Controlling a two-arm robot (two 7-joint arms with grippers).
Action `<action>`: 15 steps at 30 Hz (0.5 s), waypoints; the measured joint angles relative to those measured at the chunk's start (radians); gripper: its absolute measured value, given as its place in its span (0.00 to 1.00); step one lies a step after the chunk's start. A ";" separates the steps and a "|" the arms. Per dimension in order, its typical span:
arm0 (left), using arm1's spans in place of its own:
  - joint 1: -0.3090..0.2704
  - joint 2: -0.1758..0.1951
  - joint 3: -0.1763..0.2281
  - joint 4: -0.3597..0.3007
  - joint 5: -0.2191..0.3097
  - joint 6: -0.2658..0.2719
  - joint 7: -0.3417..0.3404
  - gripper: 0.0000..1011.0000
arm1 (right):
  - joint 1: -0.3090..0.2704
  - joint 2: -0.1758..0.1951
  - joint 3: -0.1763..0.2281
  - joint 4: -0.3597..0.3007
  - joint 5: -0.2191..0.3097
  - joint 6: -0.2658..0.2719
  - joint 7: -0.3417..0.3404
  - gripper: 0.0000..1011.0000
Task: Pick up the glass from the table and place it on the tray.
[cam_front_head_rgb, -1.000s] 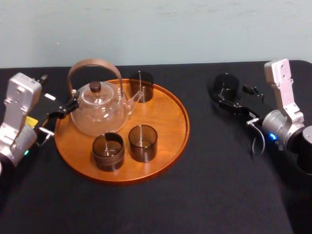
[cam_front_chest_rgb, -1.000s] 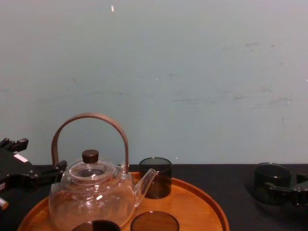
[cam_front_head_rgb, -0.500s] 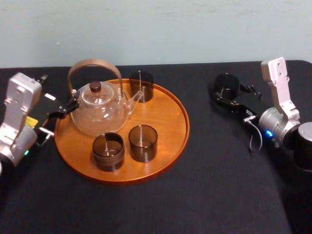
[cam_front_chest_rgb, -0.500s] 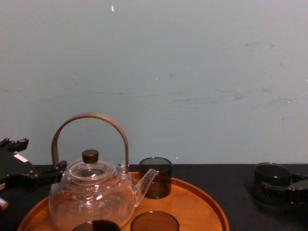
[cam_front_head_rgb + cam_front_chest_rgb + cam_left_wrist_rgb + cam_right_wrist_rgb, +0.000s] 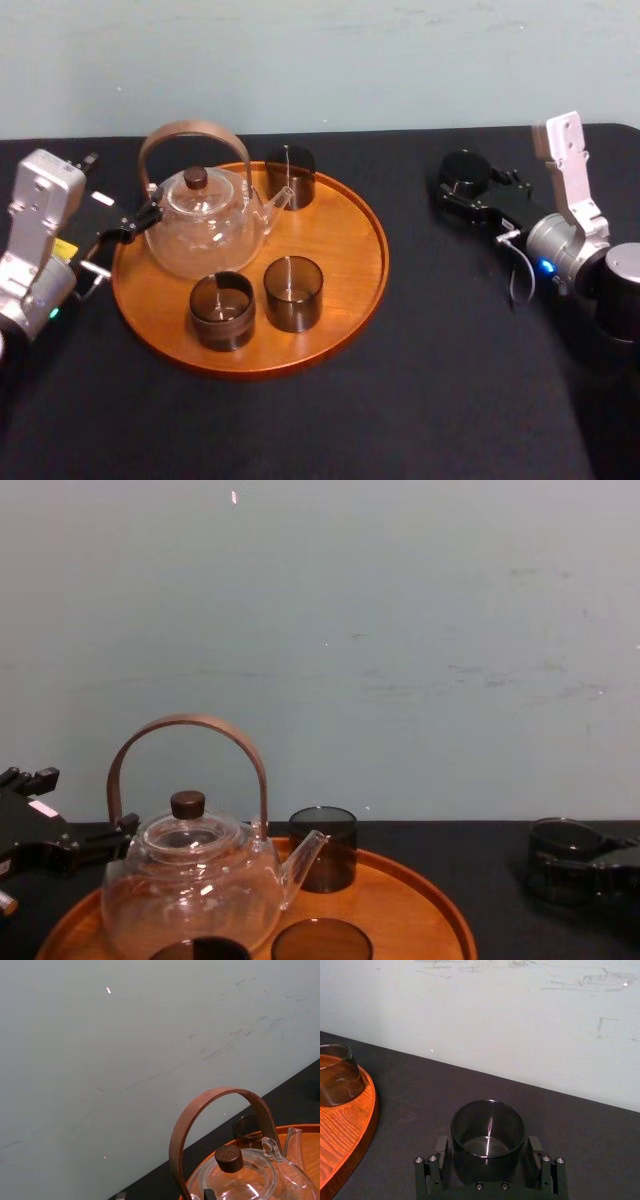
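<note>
On the table (image 5: 420,380), well right of the tray (image 5: 345,240), the glass (image 5: 463,170) stood upright; the right gripper (image 5: 488,1152) held its fingers apart around it. The left gripper (image 5: 125,230) hung beside the tray's left rim.

I record a flat matte black table (image 5: 420,400) spanning my whole view, left to right. Two items rest directly on it: a large round wooden tray (image 5: 345,245) left of centre, and one dark glass (image 5: 465,173) standing upright at the far right, well apart from the tray.
</note>
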 joint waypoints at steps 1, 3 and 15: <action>0.000 0.000 0.000 0.000 0.000 0.000 0.000 1.00 | 0.002 -0.001 0.000 0.003 0.000 -0.001 0.000 0.99; 0.000 0.000 0.000 0.000 0.000 0.000 0.000 1.00 | 0.007 -0.003 -0.001 0.009 -0.001 -0.002 0.001 0.99; 0.000 0.000 0.000 0.000 0.000 0.000 0.000 1.00 | 0.034 -0.016 -0.006 0.044 -0.007 -0.009 0.010 0.99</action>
